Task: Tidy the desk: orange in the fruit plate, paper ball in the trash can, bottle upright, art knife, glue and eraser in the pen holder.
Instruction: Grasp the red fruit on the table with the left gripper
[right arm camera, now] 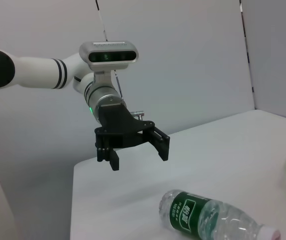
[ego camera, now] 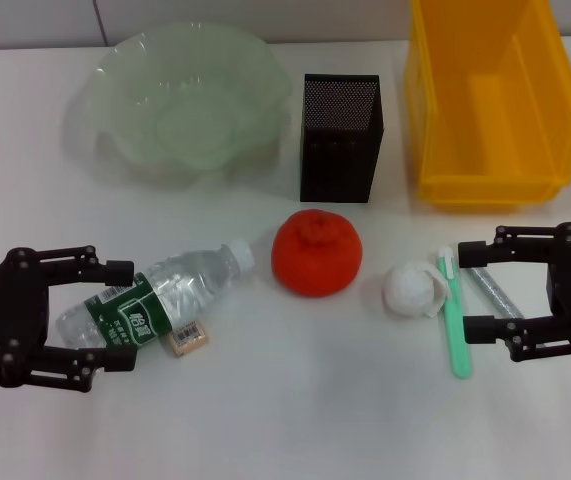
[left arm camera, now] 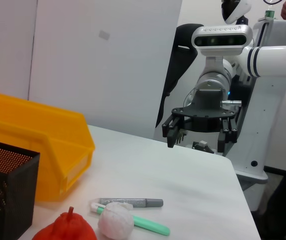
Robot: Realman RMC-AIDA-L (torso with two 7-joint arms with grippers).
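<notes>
White tabletop is backed by a pale wall. At the rear are set the fruit plate, the pen holder and the trash can. The bottle is laid on its side, with the eraser touching it. The orange and the paper ball are placed mid-table. The left gripper is spread wide above the bottle's base; the right gripper is likewise released, beside a green knife and a grey glue stick.

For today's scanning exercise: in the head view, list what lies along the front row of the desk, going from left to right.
left gripper → bottle → orange → paper ball → green art knife → right gripper. The eraser and the grey glue stick overlap their neighbours, so they are left out.
</notes>
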